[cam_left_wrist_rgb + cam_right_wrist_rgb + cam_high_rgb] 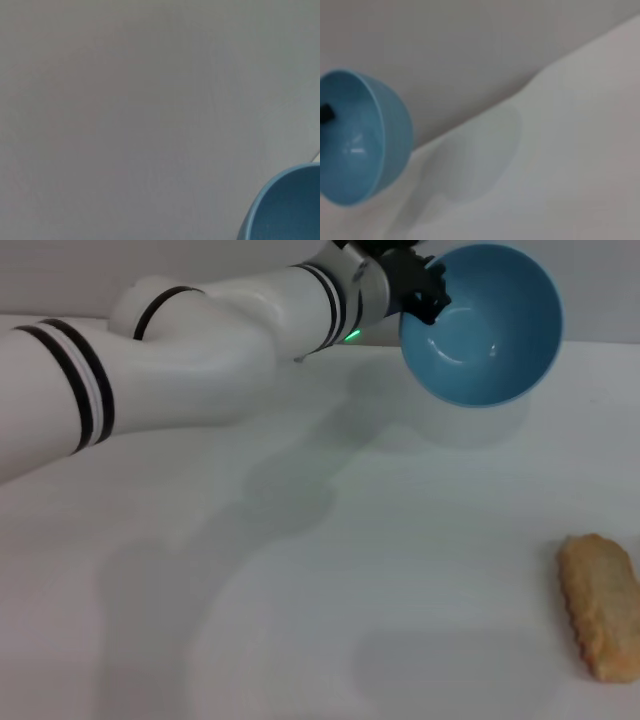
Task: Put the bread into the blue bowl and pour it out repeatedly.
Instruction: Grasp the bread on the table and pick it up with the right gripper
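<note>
Bread lies on table; left claw grips tilted, raised blue bowl.

White surface, plain, matte, no marks; fills most of head view. Soft grey shadows across it, biggest at centre-left, fainter one nr bottom middle. Far edge meets pale grey wall along top of head view, junction as a thin line. Left wrist view: mostly featureless grey-white, can't tell surface from wall there. Right wrist view: same white surface w/ a diffuse rounded shadow, grey wall behind, boundary betw. the two running diagonally.
</note>
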`<act>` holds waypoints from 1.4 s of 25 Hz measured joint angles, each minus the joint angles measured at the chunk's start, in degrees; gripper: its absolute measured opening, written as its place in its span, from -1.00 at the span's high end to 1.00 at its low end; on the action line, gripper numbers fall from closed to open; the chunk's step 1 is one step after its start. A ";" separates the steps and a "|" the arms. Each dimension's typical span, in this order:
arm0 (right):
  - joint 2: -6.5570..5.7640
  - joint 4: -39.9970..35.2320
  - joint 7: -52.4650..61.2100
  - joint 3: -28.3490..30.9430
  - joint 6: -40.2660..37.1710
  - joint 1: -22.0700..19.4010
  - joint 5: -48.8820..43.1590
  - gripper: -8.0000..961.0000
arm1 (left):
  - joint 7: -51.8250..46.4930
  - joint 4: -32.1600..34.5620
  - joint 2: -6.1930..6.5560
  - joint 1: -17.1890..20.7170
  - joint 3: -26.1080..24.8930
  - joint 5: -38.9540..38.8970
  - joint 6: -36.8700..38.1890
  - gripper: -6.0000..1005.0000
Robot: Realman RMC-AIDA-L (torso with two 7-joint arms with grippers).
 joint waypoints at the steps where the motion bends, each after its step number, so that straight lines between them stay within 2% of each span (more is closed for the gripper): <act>1: -0.16 -0.33 0.48 1.20 -0.83 0.27 -1.80 -0.16 | -0.01 0.07 0.00 0.25 -0.22 -0.04 0.06 0.99; 5: -0.63 -0.67 0.27 3.18 -3.31 0.60 -4.83 -0.16 | -0.02 0.13 -0.12 0.86 -0.05 -0.56 0.10 0.99; 11: -0.71 -0.32 0.09 4.00 -3.36 0.72 -7.98 -0.16 | -0.04 0.45 -0.18 1.07 -0.20 -0.91 0.02 0.99; 18: -0.17 2.93 0.12 3.42 -1.34 2.43 -9.18 -0.16 | -0.07 0.49 -0.20 1.62 -0.27 -0.97 -0.70 0.99; 29: -0.02 8.96 1.00 -1.86 5.84 5.86 -10.65 -0.15 | -0.08 0.61 -0.20 1.67 -0.28 -1.11 -1.19 0.99; 35: -0.68 11.92 4.09 -3.82 7.69 8.37 -13.59 -0.15 | -0.07 0.67 -0.20 1.61 0.16 -1.66 -2.13 0.99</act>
